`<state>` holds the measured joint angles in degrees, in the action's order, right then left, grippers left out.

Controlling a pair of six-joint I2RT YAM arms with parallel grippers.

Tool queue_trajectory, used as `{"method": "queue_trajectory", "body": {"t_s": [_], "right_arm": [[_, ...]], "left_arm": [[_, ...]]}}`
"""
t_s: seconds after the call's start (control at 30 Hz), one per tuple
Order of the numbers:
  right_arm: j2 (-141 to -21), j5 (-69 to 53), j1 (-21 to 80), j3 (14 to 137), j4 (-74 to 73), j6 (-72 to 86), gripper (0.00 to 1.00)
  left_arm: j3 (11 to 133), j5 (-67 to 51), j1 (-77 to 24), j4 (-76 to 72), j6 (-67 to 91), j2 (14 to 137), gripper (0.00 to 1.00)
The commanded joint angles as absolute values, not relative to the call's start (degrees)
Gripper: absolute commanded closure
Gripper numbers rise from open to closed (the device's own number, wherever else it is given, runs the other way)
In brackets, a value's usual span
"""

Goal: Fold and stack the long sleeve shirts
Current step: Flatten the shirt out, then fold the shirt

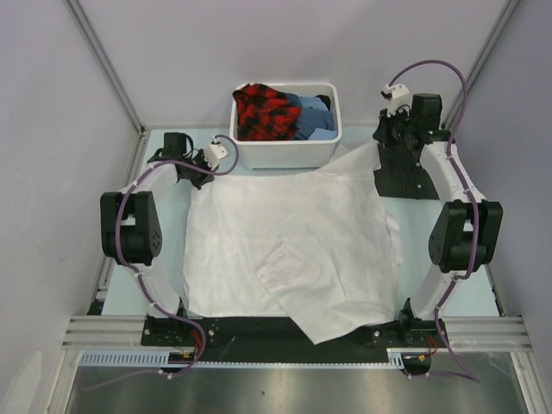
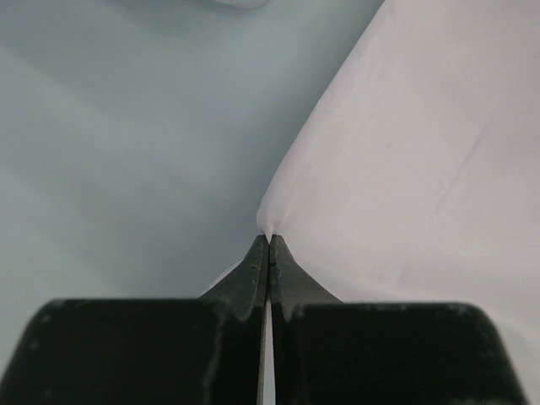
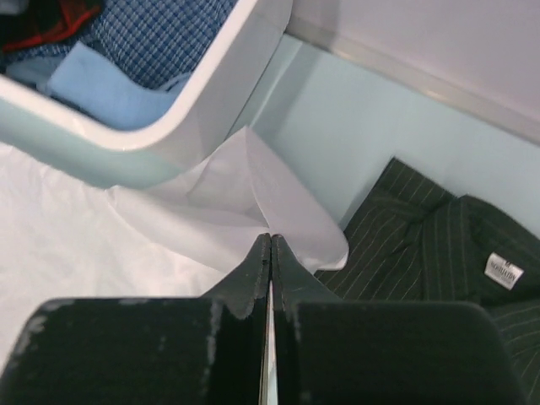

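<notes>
Left gripper (image 2: 268, 242), right gripper (image 3: 270, 240): seemingly closed

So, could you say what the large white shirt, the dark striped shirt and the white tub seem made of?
Large white shirt: thin woven cloth, matte; it creases and drapes.
Dark green-black striped shirt: similar soft woven cloth, fine pinstripes, sewn label.
White rectangular tub: probably plastic; smooth, glossy, rounded rim.
</notes>
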<state>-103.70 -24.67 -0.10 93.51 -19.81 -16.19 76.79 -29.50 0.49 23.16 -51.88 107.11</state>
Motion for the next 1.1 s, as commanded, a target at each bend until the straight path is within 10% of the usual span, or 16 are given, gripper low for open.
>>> {"method": "queue_trajectory", "body": {"t_s": [0.0,0.57,0.93,1.07], "right_arm": [[-98.27,-24.17,-0.18,92.02,-19.77,-18.19,1.00],[-77.46,-30.32,-1.05,78.50,-34.43,-23.11,1.00],[-59.24,-34.37,5.52,59.97,-54.66,-38.21,1.00],[-59.67,-29.55,13.18,58.97,-60.38,-39.56,0.37]], "left_arm": [[77.34,-30.32,0.53,22.32,-52.03,104.41,0.97],[66.47,-35.24,0.44,31.64,-74.59,90.98,0.98],[50.98,-30.94,0.53,49.12,-91.77,74.53,0.65],[53.52,-31.72,1.58,52.02,-87.02,76.02,0.47]]}}
